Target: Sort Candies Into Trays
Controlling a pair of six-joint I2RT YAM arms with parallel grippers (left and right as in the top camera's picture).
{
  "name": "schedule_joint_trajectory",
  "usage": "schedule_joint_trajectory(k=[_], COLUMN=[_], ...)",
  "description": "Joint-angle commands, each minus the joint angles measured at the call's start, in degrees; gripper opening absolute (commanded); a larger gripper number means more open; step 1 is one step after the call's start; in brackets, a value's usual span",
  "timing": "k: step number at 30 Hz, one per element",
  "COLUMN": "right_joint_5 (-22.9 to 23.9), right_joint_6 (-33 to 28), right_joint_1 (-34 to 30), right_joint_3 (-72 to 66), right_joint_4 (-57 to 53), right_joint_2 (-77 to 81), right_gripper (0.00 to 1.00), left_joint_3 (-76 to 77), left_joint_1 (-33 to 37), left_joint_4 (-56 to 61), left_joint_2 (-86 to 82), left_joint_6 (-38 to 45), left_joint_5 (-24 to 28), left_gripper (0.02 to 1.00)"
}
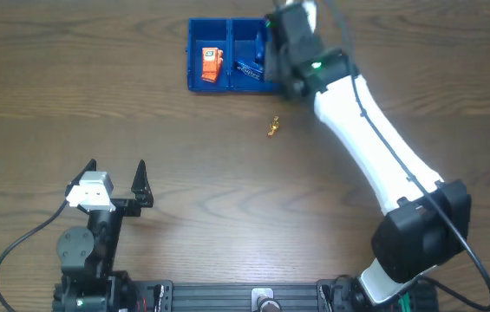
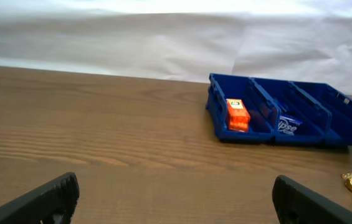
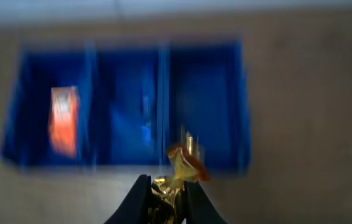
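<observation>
Holding, right gripper (image 3: 163,186): fingers pinched nearly together on a gold-wrapped candy (image 3: 185,163), whose crinkled wrapper with an orange-red twist sticks out past the fingertips.
Held candy's place: up in the air at the near wall of the blue tray (image 1: 192,56), about in line with the divider between the middle and right compartments; the wrist view is blurred, so which compartment it is over cannot be told.
Tray: three compartments side by side, with upright walls, at the far side of the table (image 1: 71,87); the right arm covers its right end in the top view.
Sorted candies: orange candy (image 1: 211,63) in the left compartment, blue-wrapped candy (image 1: 246,71) in the middle one.
Loose candy (image 1: 272,129): small, gold and twisted, on the wood just in front of the tray's right part, apart from it.
Left gripper (image 1: 116,165): fingers spread wide, nothing between them, near its base and well apart from the tray.
Room: a broad stretch of wood lies between the left gripper and the tray; the tray's far rim is close to the top view's upper edge.
</observation>
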Motion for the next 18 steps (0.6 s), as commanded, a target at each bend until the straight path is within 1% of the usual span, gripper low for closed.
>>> schedule_joint_trajectory(k=[1, 4, 6, 10, 11, 13, 14, 15, 18], right_joint_5=[2.49, 2.45, 3.39, 3.78, 3.78, 3.72, 3.72, 3.50, 3.32], right_joint_6=[-6.82, -6.80, -6.82, -6.80, -6.80, -6.80, -6.80, -6.80, -6.82], right_joint_1=[-3.45, -3.78, -4.11, -4.98, -5.03, -5.01, -5.01, -4.90, -4.72], right_joint_3=[0.87, 0.90, 0.90, 0.90, 0.90, 0.90, 0.90, 0.90, 0.90], right_joint_4=[10.12, 14.01, 14.95, 15.45, 15.45, 15.41, 15.41, 15.43, 15.45], right_joint_2=[5.07, 11.17, 14.75, 16.28, 16.28, 16.28, 16.28, 16.28, 16.28], right_gripper=[0.036, 0.036, 0.036, 0.036, 0.077, 0.435, 0.636, 0.783, 0.991], left_joint_3=[-1.20, -1.20, -1.20, -1.20, -1.20, -1.20, -1.20, -1.20, -1.20], left_joint_1=[0.22, 0.22, 0.22, 0.22, 0.22, 0.22, 0.22, 0.22, 0.22], left_joint_4=[-1.84, -1.84, -1.84, -1.84, -1.84, -1.84, -1.84, -1.84, -1.84], left_joint_2=[-0.35, -0.35, -0.35, -0.35, -0.35, -0.35, -0.35, -0.35, -0.35], left_joint_6=[0.66, 0.66, 0.68, 0.68, 0.68, 0.68, 0.68, 0.68, 0.68], left_joint_5=[0.83, 0.83, 0.83, 0.83, 0.83, 0.83, 0.83, 0.83, 0.83], left_gripper=[0.998, 0.998, 0.998, 0.998, 0.998, 0.998, 0.996, 0.998, 0.998])
